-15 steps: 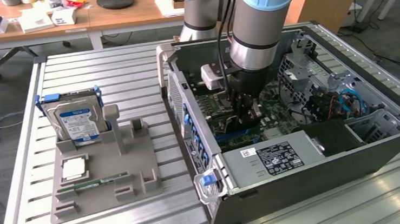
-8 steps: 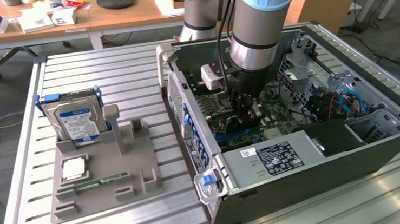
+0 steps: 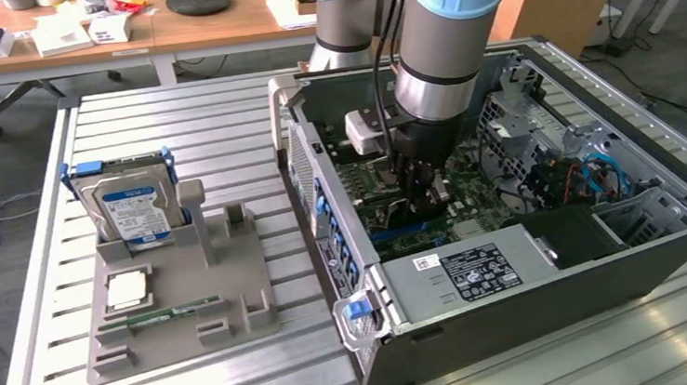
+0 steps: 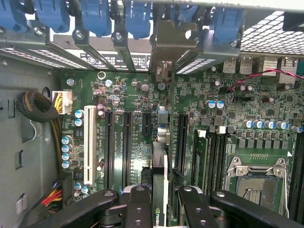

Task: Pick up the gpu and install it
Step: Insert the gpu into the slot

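My gripper [image 3: 424, 190] reaches down into the open computer case [image 3: 666, 253], low over the green motherboard [image 4: 142, 95]. It is shut on the gpu [image 4: 160, 164], a thin dark card seen edge-on between the two black fingers [image 4: 137, 204]. The card stands upright on the board between the long black expansion slots [image 4: 127, 147]. Its silver end bracket [image 4: 166, 45] sits against the case's rear slot openings, beneath the blue retaining clips [image 4: 95, 14]. In the exterior view the arm and fingers hide most of the card.
A grey holder [image 3: 179, 309] on the slatted table at the exterior view's left carries a hard drive [image 3: 133, 206], a processor [image 3: 125, 291] and a green memory stick [image 3: 161, 313]. Inside the case are the power supply [image 3: 469, 270], drive cages [image 3: 650, 212], cables [image 4: 40, 109] and the processor socket [image 4: 259, 183].
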Action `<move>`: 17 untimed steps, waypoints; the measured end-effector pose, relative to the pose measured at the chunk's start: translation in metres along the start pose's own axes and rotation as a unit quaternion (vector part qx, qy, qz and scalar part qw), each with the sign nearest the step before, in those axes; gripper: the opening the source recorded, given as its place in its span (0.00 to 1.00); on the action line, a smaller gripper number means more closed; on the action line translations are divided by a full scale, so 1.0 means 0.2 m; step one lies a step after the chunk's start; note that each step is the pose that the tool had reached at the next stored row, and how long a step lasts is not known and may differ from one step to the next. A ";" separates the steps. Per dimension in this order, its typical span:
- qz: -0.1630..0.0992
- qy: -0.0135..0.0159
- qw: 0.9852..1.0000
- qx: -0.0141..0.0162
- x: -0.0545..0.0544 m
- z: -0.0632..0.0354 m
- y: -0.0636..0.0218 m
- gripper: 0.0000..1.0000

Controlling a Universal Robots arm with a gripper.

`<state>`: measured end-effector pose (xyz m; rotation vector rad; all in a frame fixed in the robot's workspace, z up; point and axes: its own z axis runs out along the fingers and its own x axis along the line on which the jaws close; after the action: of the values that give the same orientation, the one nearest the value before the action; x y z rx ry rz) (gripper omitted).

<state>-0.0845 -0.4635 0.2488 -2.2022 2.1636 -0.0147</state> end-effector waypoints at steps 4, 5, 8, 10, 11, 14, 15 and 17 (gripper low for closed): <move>0.001 0.000 1.000 0.000 0.00 0.000 0.000 0.26; 0.001 0.000 1.000 0.000 0.00 0.000 0.000 0.26; 0.003 0.000 1.000 0.000 0.00 0.000 0.000 0.26; 0.005 0.000 1.000 0.000 0.00 0.000 0.000 0.26; 0.006 0.000 1.000 0.000 0.00 0.000 0.000 0.26; 0.009 0.001 1.000 0.000 0.00 0.000 0.001 0.26; 0.010 0.001 1.000 0.000 0.00 0.000 0.002 0.26; 0.012 0.001 1.000 0.000 0.00 0.000 0.004 0.26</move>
<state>-0.0854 -0.4637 0.2487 -2.1754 2.1906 -0.0160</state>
